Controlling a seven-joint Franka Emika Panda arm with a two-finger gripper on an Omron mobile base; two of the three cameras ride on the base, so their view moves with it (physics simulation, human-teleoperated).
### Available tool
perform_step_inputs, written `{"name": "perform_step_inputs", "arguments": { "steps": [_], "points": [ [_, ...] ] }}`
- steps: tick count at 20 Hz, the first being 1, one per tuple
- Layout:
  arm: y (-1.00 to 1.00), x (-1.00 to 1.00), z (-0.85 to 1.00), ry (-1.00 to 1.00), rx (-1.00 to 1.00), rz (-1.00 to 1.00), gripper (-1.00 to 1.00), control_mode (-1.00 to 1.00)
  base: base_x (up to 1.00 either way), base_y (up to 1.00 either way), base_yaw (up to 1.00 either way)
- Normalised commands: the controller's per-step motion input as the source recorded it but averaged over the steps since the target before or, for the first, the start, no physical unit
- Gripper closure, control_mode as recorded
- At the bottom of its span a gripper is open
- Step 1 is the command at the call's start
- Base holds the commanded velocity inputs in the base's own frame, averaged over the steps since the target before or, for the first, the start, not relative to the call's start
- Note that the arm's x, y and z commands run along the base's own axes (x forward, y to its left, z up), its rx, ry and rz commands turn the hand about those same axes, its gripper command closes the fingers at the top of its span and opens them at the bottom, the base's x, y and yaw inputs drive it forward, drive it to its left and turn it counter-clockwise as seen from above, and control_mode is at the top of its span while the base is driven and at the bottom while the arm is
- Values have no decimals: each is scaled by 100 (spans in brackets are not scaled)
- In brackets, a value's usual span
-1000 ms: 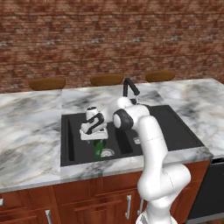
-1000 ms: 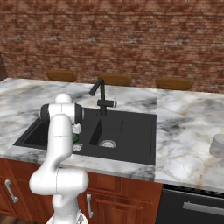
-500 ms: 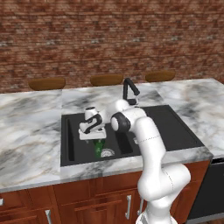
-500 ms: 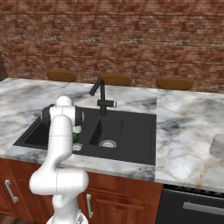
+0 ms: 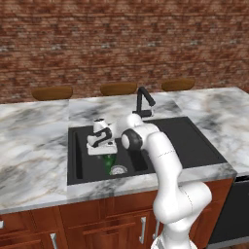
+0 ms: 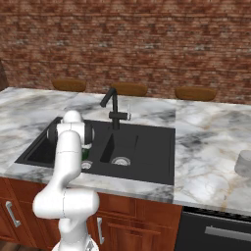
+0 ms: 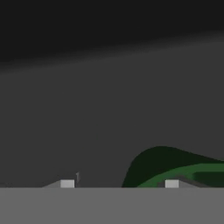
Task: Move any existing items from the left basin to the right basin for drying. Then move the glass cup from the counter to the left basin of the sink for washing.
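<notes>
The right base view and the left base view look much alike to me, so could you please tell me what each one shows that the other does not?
Right base view: the glass cup standing on the counter, far from the sink, and the right basin's drain in plain sight.
Left base view: the gripper down at the green item, beside the left basin's drain.
Both: the black faucet, the white arm and the brick wall.
</notes>
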Motion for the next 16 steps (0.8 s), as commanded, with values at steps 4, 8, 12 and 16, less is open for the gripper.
{"name": "perform_step_inputs", "arguments": {
  "steps": [4, 8, 12, 16],
  "points": [
    [0, -1, -20, 2, 0, 0, 100, -100, 0, 0, 0],
    [0, -2, -19, 0, 0, 0, 100, -100, 0, 0, 0],
    [0, -5, -2, 0, 0, 0, 100, -100, 0, 0, 0],
    [0, -16, 4, 0, 0, 0, 100, -100, 0, 0, 0]
  ]
}}
